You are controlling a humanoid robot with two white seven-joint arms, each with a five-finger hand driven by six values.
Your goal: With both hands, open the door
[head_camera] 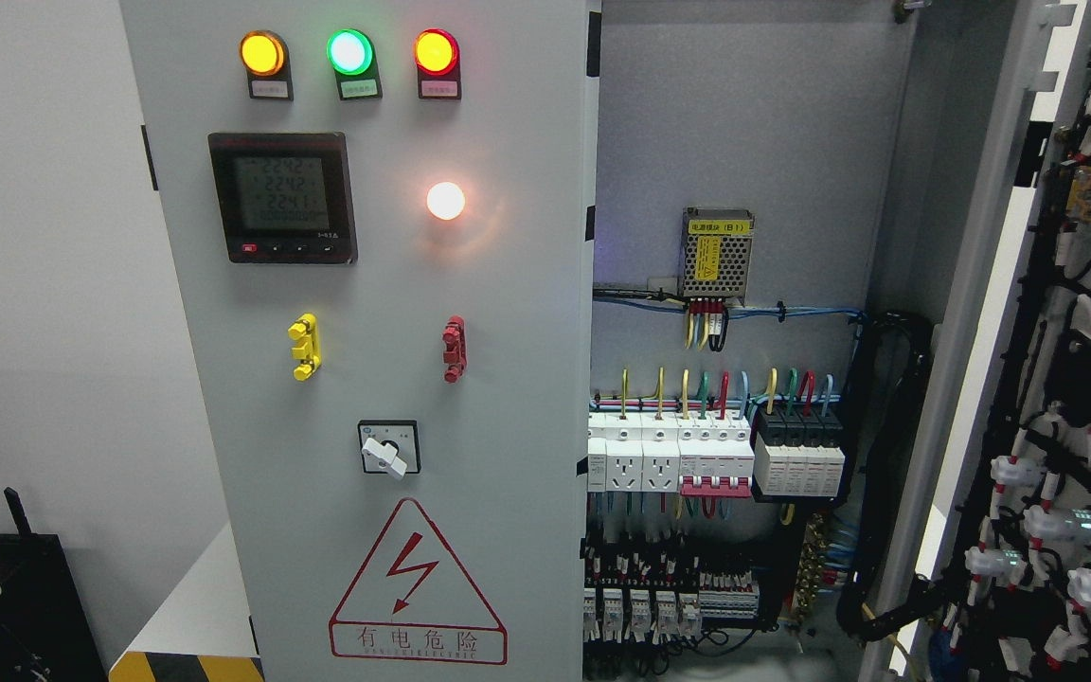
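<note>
Here the right door [1057,313] of the grey electrical cabinet [754,133] stands swung wide at the picture's right, its inner face toward the camera and laced with black cable looms and white-capped connectors. The left door [366,379] remains closed, filling the centre-left. It carries three pilot lamps in amber [262,53], green [349,51] and red [436,51], a digital meter [282,197], a glowing white lamp [445,201], a yellow latch [304,347], a red latch [454,349], a rotary switch [388,448] and a lightning warning triangle [418,583].

Neither robot hand appears, so their finger state cannot be told.

Judged risk: the interior is exposed, with breakers [697,455] and a power supply [717,252] just beside the closed door's edge; a reach for that edge could stray into live wiring or snag the looms.
</note>
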